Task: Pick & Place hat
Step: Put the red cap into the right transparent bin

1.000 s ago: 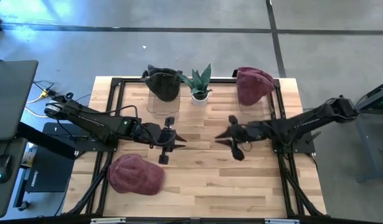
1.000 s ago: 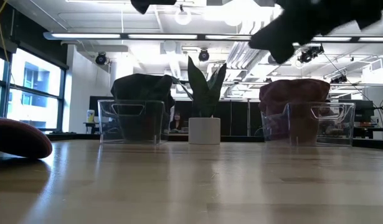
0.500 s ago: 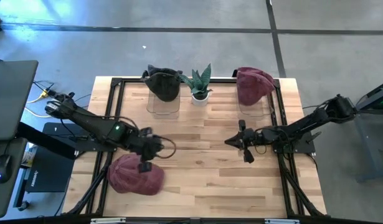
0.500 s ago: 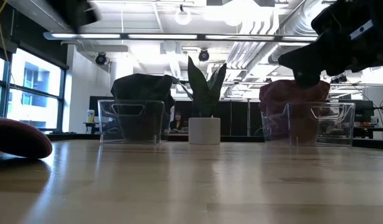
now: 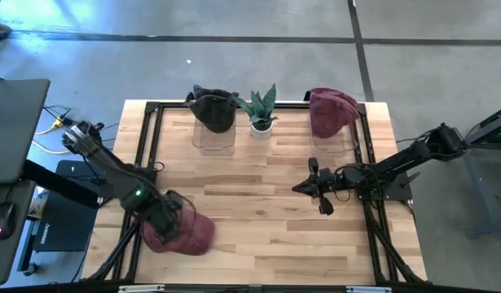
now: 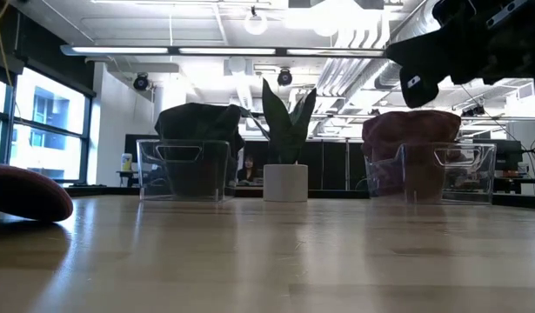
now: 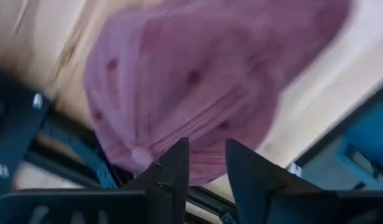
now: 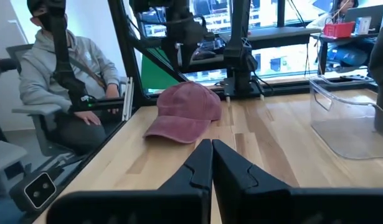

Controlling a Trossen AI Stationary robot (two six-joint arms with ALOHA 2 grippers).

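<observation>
A maroon cap point(image 5: 189, 234) lies crown up on the table near its near left corner. It also shows at the left edge of the low view point(image 6: 23, 193) and in the right wrist view point(image 8: 186, 112). My left gripper point(image 5: 170, 213) hovers over the cap's left part, pointing down. In the left wrist view its fingers point(image 7: 207, 165) stand a narrow gap apart, with the cap point(image 7: 197, 81) filling the picture below them. I cannot tell whether they touch it. My right gripper point(image 5: 297, 187) is shut and empty above the table's right middle, and shows in its own wrist view point(image 8: 211, 148).
At the back, a dark hat point(image 5: 213, 108) sits on a clear container. A maroon hat point(image 5: 331, 110) sits on another, with a potted plant point(image 5: 262, 110) between them. A black frame point(image 5: 148, 146) runs along the table's sides. A person point(image 8: 60, 68) sits beyond the near edge.
My left gripper has swung from the table's middle toward the near left corner and now hangs over the maroon cap, pointing down. My right gripper has drawn back a little toward the table's right edge. The cap has stayed in place.
</observation>
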